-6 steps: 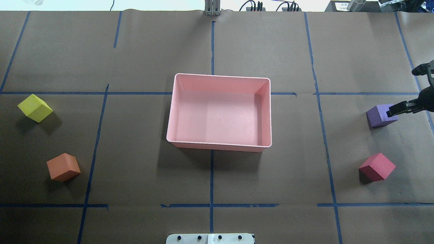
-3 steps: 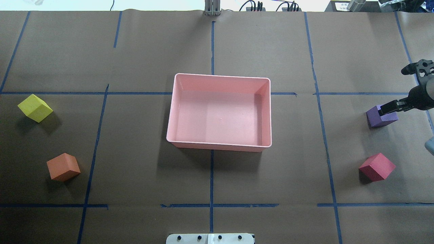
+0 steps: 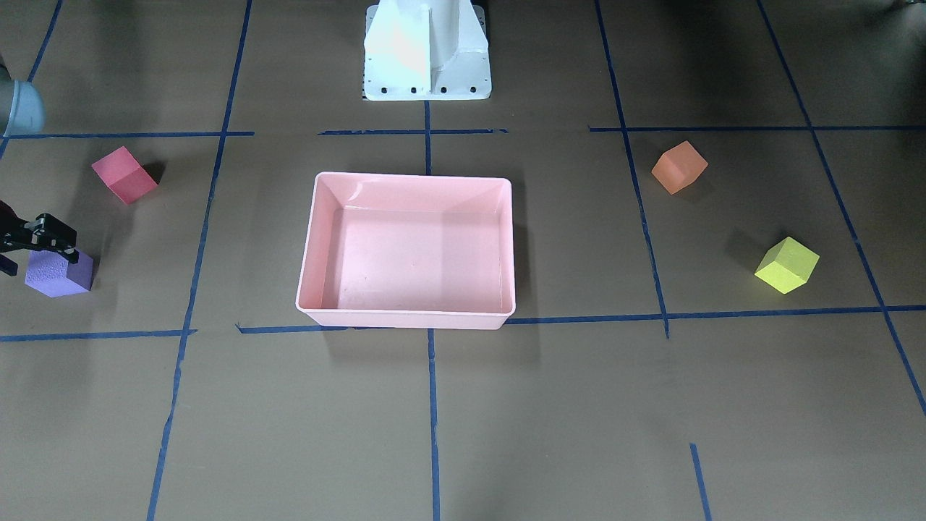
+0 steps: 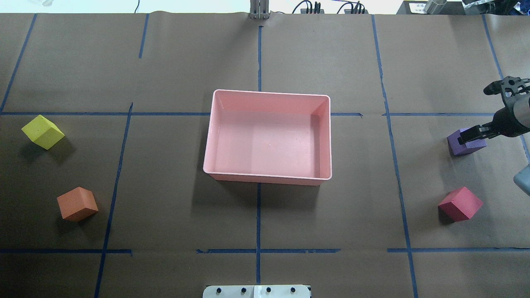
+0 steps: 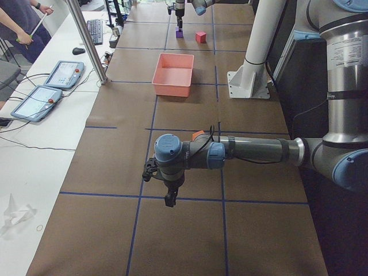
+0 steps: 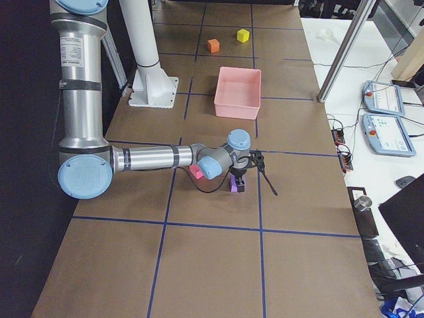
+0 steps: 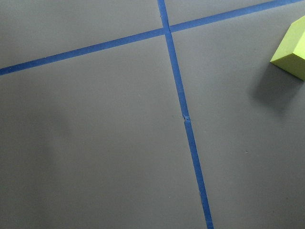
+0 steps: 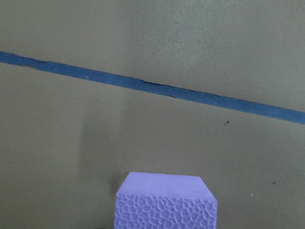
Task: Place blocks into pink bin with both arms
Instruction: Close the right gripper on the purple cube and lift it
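Right gripper (image 4: pixel 470 135) hovering at purple block (image 4: pixel 458 146) — lining up pickup for pink bin (image 4: pixel 269 92); jaw opening indiscernible, nothing evidently held.

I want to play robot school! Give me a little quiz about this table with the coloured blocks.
1. True or false: a block lies inside the pink bin.
2. The right gripper is at which block? A red, B purple block, C none.
3. Which colour block lies nearest the yellow-green block?
Key: 1 false. 2 B. 3 the orange block.
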{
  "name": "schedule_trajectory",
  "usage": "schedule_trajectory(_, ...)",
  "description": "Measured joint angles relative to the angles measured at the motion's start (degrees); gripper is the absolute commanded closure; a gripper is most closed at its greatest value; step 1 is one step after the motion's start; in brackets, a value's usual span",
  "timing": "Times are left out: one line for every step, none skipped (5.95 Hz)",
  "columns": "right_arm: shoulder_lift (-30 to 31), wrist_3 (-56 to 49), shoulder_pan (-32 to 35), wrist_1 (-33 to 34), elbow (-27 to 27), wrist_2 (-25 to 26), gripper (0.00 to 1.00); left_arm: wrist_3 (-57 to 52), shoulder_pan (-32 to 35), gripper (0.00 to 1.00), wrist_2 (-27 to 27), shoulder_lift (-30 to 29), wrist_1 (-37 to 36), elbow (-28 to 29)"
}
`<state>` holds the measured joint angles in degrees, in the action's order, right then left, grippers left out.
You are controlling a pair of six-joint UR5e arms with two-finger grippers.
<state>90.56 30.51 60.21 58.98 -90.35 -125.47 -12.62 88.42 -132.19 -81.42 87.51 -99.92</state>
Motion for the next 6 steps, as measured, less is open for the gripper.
schedule_trajectory(-0.15, -0.04, -0.91, -0.01, 0.57, 0.67, 0.0, 0.01, 0.0, 0.0, 0.0, 0.01, -0.06, 0.01)
schedule_trajectory(-0.18, -0.17, -1.83, -0.01, 1.21, 1.31, 0.17, -0.02, 0.0, 0.0, 0.0, 0.03, -0.12, 0.09)
schedule_trajectory(-0.27, -0.33, -2.33, -0.01, 1.7, 1.51, 0.53, -0.03, 0.0, 0.0, 0.0, 0.03, -0.14, 0.13)
schedule_trajectory(-0.48, -0.39, -2.49, -0.01, 1.84, 1.54, 0.7, -0.04, 0.0, 0.0, 0.0, 0.03, -0.1, 0.19)
schedule_trajectory(-1.33, -0.33, -2.47, 0.04, 1.63, 1.38, 0.74, -0.04, 0.0, 0.0, 0.0, 0.03, -0.01, 0.22)
schedule_trajectory(-2.71, -0.1, -2.16, 0.51, 0.77, 1.06, 0.74, -0.04, 0.0, 0.0, 0.0, 0.03, 0.04, 0.22)
